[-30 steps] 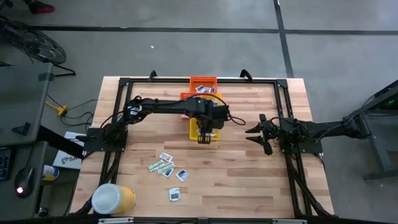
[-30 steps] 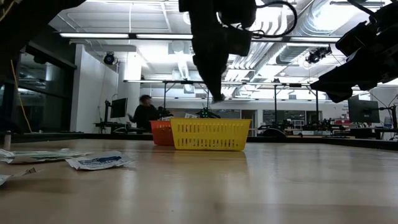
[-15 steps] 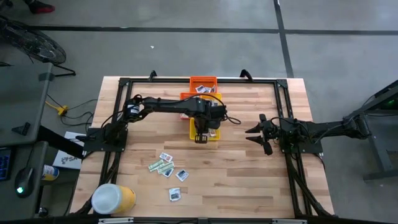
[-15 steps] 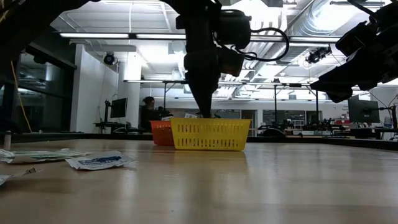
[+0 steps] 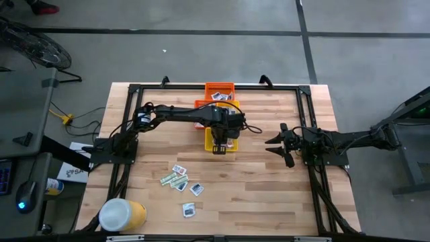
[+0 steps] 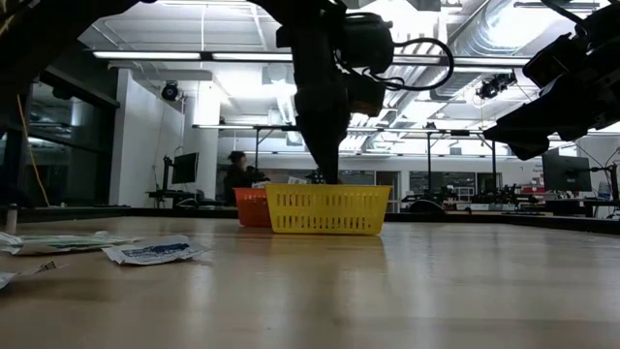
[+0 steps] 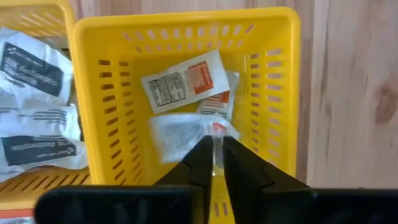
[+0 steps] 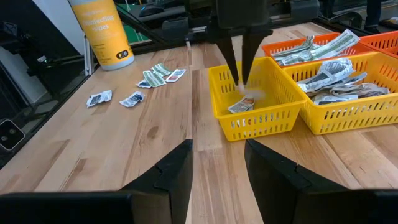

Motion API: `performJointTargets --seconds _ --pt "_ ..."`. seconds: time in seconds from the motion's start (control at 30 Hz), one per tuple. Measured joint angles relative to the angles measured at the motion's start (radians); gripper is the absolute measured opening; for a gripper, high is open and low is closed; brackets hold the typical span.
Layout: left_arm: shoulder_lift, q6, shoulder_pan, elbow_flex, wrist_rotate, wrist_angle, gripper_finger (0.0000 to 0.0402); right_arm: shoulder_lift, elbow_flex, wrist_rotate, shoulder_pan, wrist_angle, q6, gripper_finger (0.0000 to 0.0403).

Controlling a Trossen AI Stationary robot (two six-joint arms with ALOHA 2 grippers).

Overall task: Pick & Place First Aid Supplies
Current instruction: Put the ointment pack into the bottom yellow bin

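We're at the drop-off step: left tool (image 7: 213,163) is down inside the yellow basket (image 7: 273,93) near mid-surface, fingers narrow with only a slim gap, and a pale packet (image 7: 177,134) sits right at the tips on top of two orange-marked packets (image 7: 186,81) already in the basket. Can't tell for sure whether the packet is still pinched or just let go; it looks like a release in progress. Our read for the next move: open a bit more, lift straight up clear of the basket walls, then swing back to the loose packets (image 5: 180,183) scattered on the surface (image 5: 269,195) near the front left, well apart from the basket. The tips are close to the basket's near wall, so a tilted retreat could snag the rim or drag the basket. Right tool (image 8: 217,168) waits to the right of the basket, raised off the surface, fingers partly open and empty, not in the left arm's path. Around it: a second yellow basket (image 8: 348,102) and an orange basket (image 8: 298,46) behind, both holding packets, and a yellow tub with a white lid (image 5: 122,214) at the front left corner, close to the loose pile, so we watch the elbow there on the next pick.
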State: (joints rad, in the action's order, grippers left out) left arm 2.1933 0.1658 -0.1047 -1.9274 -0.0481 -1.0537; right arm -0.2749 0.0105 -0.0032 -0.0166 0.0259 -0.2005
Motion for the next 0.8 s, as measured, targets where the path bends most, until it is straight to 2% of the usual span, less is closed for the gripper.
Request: performJointTargets --seconds 0.3,0.5,0.8 --pt "0.0 -0.032 0.0 0.0 0.006 0.006 0.0095 0.0 0.0 0.0 0.0 0.0 0.0 0.0139" --pt "-0.01 -0.111 0.001 -0.002 0.008 0.007 0.0099 0.0 0.0 0.0 0.0 0.0 0.0 0.0139" --pt "-0.015 -0.119 0.029 -0.113 0.117 -0.133 0.0099 0.0 0.0 0.0 0.0 0.0 0.0 0.0139"
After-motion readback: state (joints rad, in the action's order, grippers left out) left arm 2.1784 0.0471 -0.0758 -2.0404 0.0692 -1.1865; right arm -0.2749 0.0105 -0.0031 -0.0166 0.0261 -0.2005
